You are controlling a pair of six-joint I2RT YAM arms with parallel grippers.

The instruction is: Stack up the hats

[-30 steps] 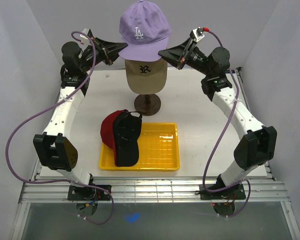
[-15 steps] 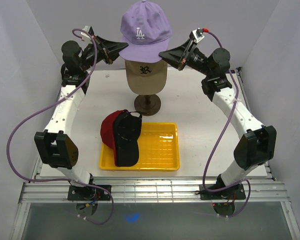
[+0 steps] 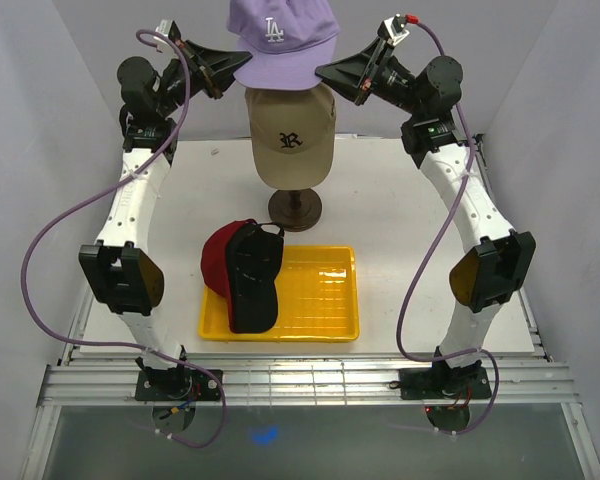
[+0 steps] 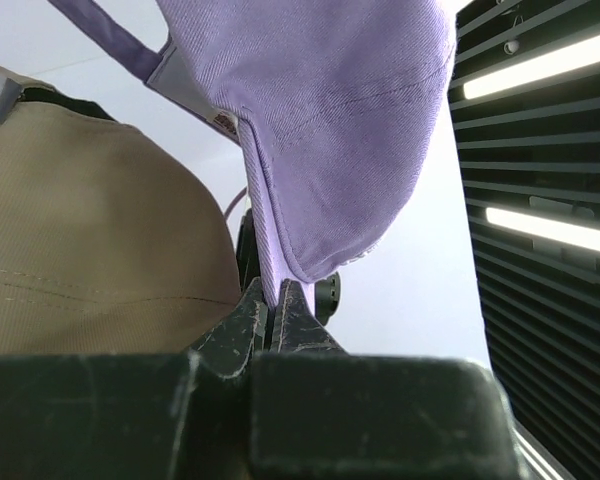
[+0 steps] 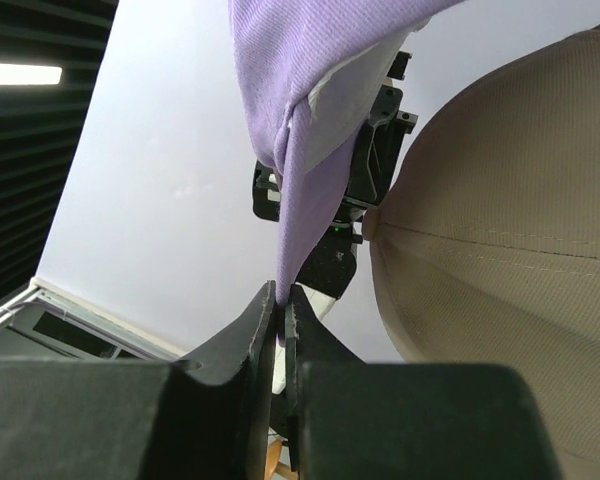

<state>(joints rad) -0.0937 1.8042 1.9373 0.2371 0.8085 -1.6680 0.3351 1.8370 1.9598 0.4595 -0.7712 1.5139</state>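
- Gripping the lavender fabric baseball cap with a white "LA" logo by its lower edge, the left gripper has both fingers pressed together on a fold of the cloth.
- On the opposite side, the right gripper pinches the same cap's edge, its fingers closed tight on the fabric.
- Between the two arms, the lavender cap hangs high at the back of the white table, directly over the tan fabric cap with a dark "R" emblem.
- From where I stand I cannot tell whether the lavender cap touches the tan one.
- That tan cap sits on a head form whose dark round wooden base stands on the table.
- Nearer the arm bases, a yellow plastic grid-bottomed tray lies flat on the table.
- A black fabric cap lies at the tray's left end, on top of a red fabric cap, which sticks out past the tray's left edge.
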